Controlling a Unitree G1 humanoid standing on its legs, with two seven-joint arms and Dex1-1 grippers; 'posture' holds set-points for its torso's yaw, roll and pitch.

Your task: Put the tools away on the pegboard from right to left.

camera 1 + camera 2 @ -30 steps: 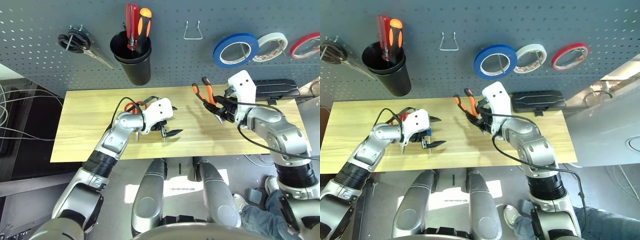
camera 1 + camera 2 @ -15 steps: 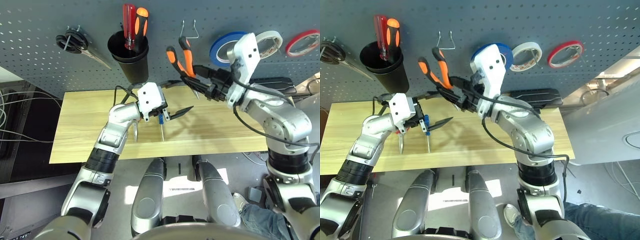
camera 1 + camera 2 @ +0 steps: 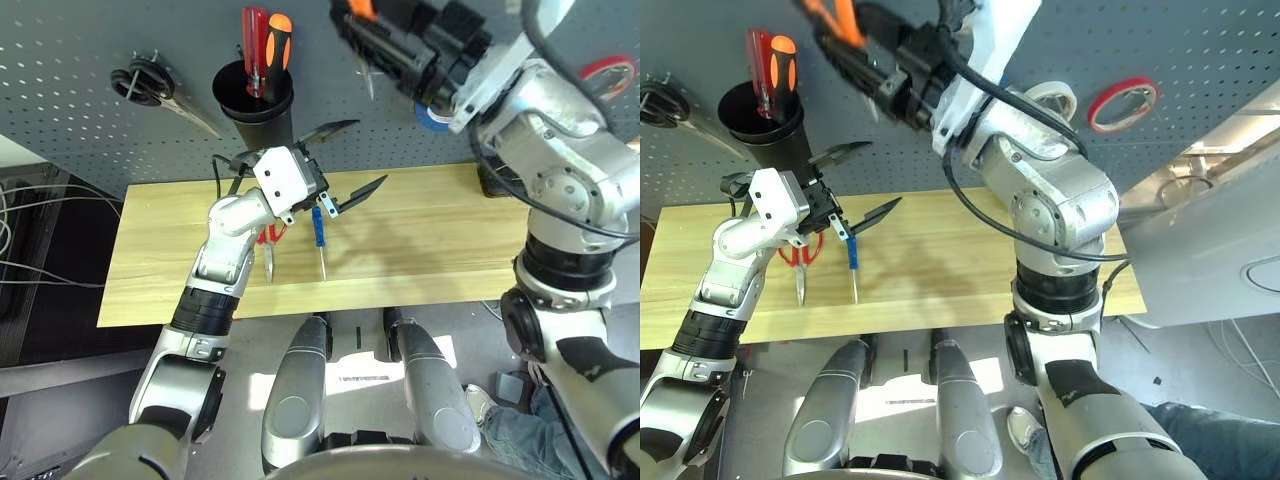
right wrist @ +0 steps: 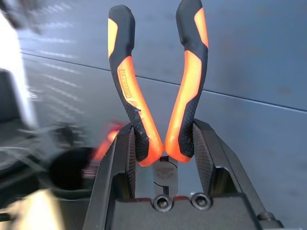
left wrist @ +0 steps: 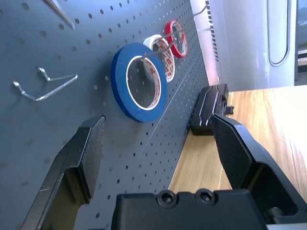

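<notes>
Since a second ago the right gripper (image 4: 163, 143) has risen from the table to the top of the pegboard (image 3: 80, 90), above the wire hook, its fingers clamped on the pliers (image 4: 158, 91), handles pointing away. The left gripper (image 3: 335, 160) has also lifted off the table and hangs wide and empty below the cup (image 3: 262, 112). The screwdriver (image 3: 318, 232) and red scissors (image 3: 267, 243) lie side by side mid-table, clear of its edges. The blue tape (image 5: 139, 81) hangs on the board right of the hook (image 5: 45, 86).
</notes>
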